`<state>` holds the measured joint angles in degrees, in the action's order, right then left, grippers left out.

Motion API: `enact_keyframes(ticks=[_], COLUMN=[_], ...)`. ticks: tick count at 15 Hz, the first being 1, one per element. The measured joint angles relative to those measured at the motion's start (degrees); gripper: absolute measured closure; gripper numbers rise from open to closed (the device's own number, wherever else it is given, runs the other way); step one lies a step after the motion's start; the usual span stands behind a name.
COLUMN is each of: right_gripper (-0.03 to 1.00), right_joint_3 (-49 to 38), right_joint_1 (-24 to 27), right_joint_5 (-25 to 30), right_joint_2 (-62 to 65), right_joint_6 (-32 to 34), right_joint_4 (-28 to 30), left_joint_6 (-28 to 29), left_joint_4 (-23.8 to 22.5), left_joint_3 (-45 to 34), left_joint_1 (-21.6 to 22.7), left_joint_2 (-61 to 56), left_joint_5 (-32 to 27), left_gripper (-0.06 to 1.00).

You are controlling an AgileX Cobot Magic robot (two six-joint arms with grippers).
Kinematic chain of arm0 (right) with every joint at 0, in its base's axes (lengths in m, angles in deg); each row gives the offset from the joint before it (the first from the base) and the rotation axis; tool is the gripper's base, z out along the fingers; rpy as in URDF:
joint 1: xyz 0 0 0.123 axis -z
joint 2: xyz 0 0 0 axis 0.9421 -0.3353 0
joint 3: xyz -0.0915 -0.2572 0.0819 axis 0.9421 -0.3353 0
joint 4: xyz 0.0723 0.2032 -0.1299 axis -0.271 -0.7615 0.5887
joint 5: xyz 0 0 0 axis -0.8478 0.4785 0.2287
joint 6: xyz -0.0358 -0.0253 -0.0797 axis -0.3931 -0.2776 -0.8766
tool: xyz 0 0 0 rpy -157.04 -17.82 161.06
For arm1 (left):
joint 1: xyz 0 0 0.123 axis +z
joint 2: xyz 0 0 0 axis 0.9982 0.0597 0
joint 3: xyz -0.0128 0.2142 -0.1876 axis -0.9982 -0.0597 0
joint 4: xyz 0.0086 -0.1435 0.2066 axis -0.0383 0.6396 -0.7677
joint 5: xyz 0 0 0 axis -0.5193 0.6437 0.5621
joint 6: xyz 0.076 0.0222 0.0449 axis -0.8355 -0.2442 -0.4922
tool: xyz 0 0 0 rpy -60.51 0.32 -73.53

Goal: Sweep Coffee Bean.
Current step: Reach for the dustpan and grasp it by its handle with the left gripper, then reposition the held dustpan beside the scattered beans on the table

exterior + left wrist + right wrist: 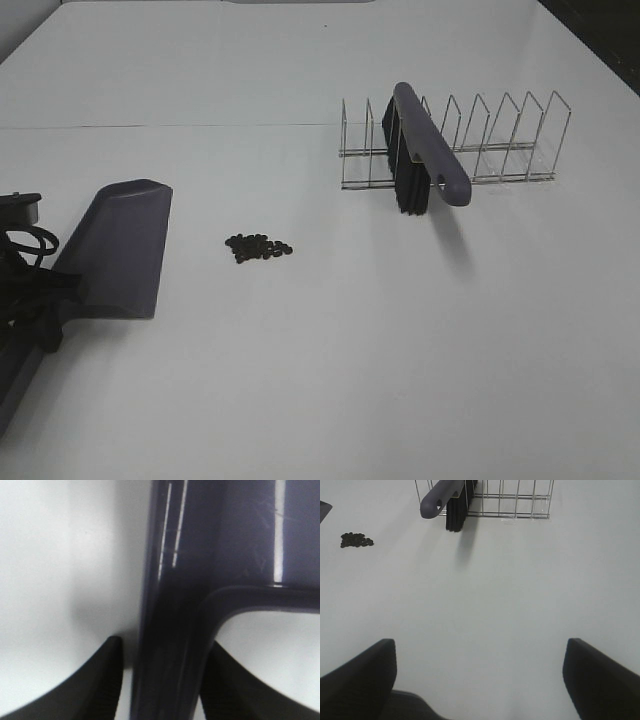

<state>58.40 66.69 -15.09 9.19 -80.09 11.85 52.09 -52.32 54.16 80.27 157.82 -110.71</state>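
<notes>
The coffee bean (258, 247) pile lies tight together on the white table, also small in the right wrist view (356, 540). To its left the purple-grey dustpan (120, 245) lies flat, mouth away from the arm. My left gripper (50, 310) sits at its near end. The left wrist view shows the left gripper (167, 680) shut around the dustpan's handle (170, 630), one finger on each side. The brush (425, 150) leans in the wire rack (500, 140), bristles down. My right gripper (480, 680) hangs open over bare table, well short of the brush (442, 497).
The wire rack (520, 500) stands at the back right with several empty slots beside the brush. A seam in the table surface (200, 126) runs across behind the beans. The table's dark edge (600, 40) shows at the far right.
</notes>
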Motion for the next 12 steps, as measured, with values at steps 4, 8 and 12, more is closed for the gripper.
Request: enact_keyframes(ticks=[4,8,12], right_gripper=[0.2,0.2,0.2], right_joint_3=[0.0,0.0,0.0], right_joint_1=[0.0,0.0,0.0], right_joint_5=[0.0,0.0,0.0], right_joint_2=[0.0,0.0,0.0], right_joint_6=[0.0,0.0,0.0], right_joint_4=[0.0,0.0,0.0], left_joint_6=[-1.95,-4.7,-5.1], left_joint_4=[-1.26,-2.46,-5.33], left_joint_3=[0.0,0.0,-0.11], left_joint_1=[0.0,0.0,0.0], left_joint_2=[0.0,0.0,-2.41], left_joint_5=[0.06,0.06,-1.43], left_gripper=[0.61,0.61,0.61])
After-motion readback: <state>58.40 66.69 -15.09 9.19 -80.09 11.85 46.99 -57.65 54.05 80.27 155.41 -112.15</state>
